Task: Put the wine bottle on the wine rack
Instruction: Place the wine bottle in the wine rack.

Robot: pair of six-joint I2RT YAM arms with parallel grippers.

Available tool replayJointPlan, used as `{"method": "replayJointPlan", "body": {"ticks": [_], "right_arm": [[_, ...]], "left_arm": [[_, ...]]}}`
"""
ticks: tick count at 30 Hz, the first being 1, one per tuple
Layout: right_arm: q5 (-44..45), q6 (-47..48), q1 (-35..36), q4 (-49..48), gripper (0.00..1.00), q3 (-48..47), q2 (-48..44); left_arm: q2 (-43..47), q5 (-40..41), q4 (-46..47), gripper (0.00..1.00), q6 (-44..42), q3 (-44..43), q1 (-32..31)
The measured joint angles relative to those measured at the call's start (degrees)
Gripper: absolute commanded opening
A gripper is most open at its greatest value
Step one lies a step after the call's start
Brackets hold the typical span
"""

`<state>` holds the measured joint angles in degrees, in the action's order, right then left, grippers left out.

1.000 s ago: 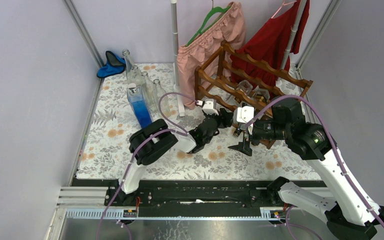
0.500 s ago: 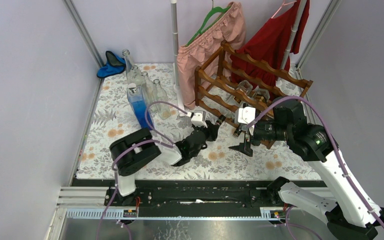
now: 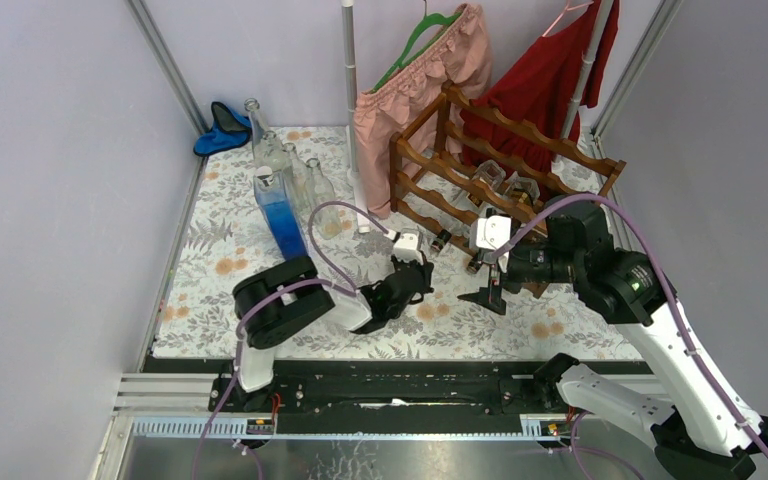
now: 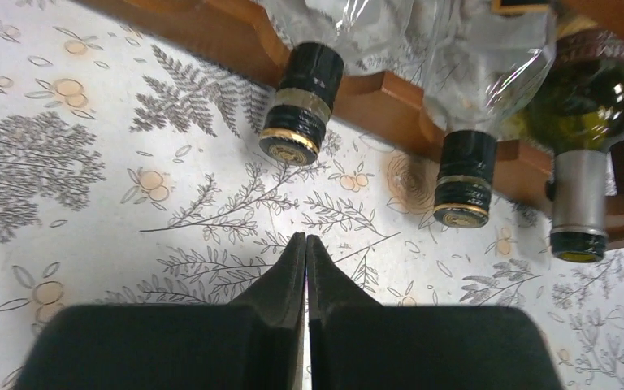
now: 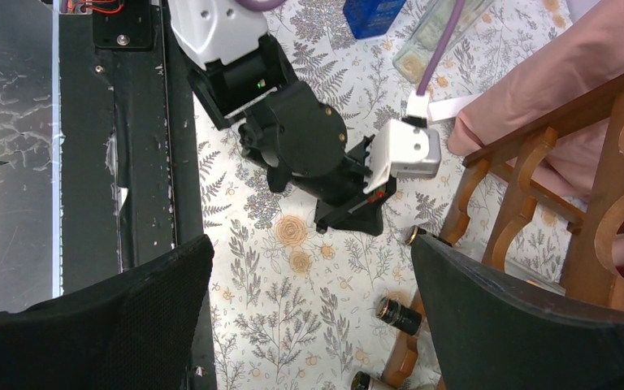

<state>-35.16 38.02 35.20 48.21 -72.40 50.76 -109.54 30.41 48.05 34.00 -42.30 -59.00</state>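
Nudging your pressed-together left gripper (image 4: 306,244) toward twelve o'clock could roll the bottles (image 4: 296,106) off the wine rack (image 4: 211,32); your right gripper (image 5: 310,244) is spread, empty.

Reddish-brown wine rack (image 3: 535,131), white fern-and-flower tablecloth (image 3: 222,275), blue bottle (image 3: 282,215), pink shorts (image 3: 430,70), red garment (image 3: 550,85)

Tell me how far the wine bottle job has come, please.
Done: three bottles lie low in the wine rack. In hand: nothing; the left end effector is shut and empty, the right end effector open and empty. Left: probably the blue bottle and clear bottles standing on the table.
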Motion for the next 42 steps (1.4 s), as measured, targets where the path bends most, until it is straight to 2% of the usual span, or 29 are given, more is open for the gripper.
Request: {"method": "replayJointPlan", "body": {"ticks": [11, 30, 37, 42], "right_arm": [[0.0, 0.0, 0.0, 0.0, 1.00, 0.1, -0.7], [0.1, 0.0, 0.0, 0.0, 1.00, 0.3, -1.0], [0.1, 0.0, 0.0, 0.0, 1.00, 0.3, -1.0], [0.2, 0.0, 0.0, 0.1, 1.00, 0.3, -1.1]], "left_arm": [[-7.8, -3.5, -5.3, 0.04, 0.0, -8.9, 2.6], [-11.6, -8.5, -10.4, 0.05, -3.6, -18.0, 5.1], [-11.5, -13.9, -10.1, 0.21, -4.8, -17.8, 5.4], [-5.1, -20.3, -10.3, 0.35, -3.4, -9.2, 5.4]]}}
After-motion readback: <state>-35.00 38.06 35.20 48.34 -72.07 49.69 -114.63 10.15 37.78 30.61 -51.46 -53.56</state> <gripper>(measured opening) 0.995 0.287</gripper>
